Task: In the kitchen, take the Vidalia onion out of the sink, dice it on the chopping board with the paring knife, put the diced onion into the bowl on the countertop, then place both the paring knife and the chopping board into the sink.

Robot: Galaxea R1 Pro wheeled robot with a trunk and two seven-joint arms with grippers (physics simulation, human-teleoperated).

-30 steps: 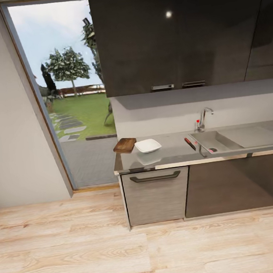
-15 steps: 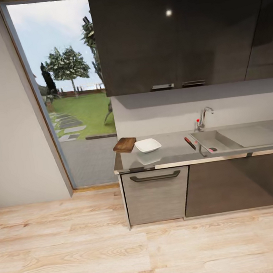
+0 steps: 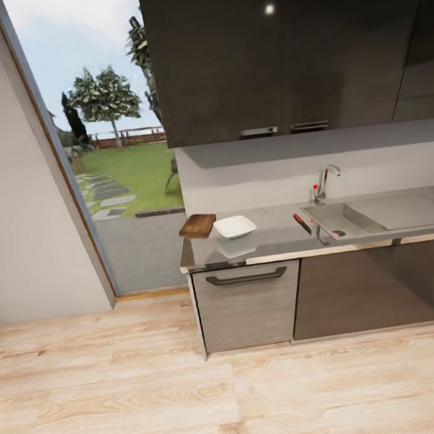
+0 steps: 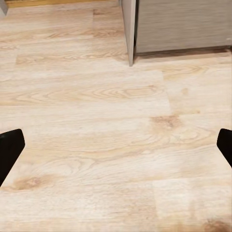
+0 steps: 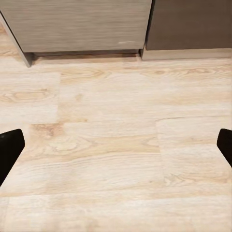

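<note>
Ahead, the bench is carrying the white bowl, which is sitting empty just beside the brown board at the bench's left end. The sink is holding something small and reddish near its drain, too tiny for me to name. The knife is lying by the sink's left rim, its long axis running from front to back. My left claw and right claw are hanging spread wide over the wooden floor, gripping nothing.
</note>
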